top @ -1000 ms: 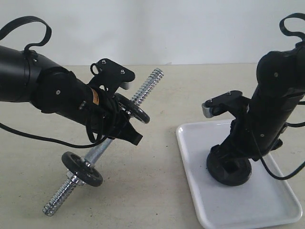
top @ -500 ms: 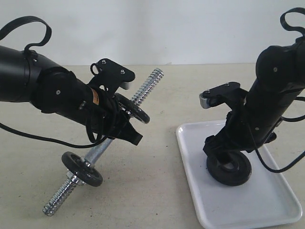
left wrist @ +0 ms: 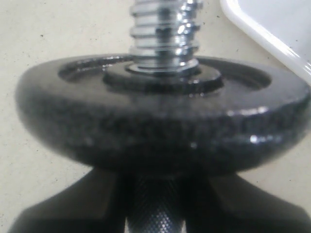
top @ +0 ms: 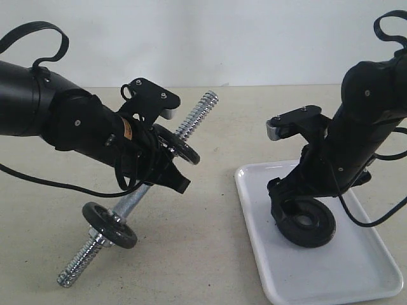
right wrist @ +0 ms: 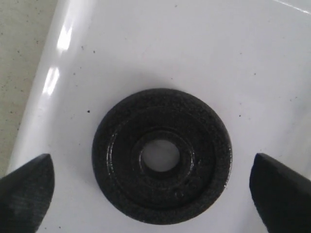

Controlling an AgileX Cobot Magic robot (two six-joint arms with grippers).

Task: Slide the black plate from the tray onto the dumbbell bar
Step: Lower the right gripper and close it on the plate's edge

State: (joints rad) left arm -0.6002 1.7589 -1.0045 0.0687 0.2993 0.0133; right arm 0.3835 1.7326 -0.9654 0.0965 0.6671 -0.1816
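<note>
Black on white, exterior view: plate flat on tray, in the tray's left half. Right gripper low over it, jaws spread to either side. Further left, bar held aslant by left gripper, one threaded end low and near, the other high and far. Lower disc on the bar below the grip, upper disc just above it.

Left wrist view: left gripper clamped on the knurled middle of the bar, dark fingers on both sides of it. Upper disc close beyond them, threaded end sticking out past it – a corner of the tray at the picture's edge.

Right wrist view: plate lying flat, white tray showing through its hole. Fingertips wide apart on either side, clear of the plate – spread, holding nothing.
</note>
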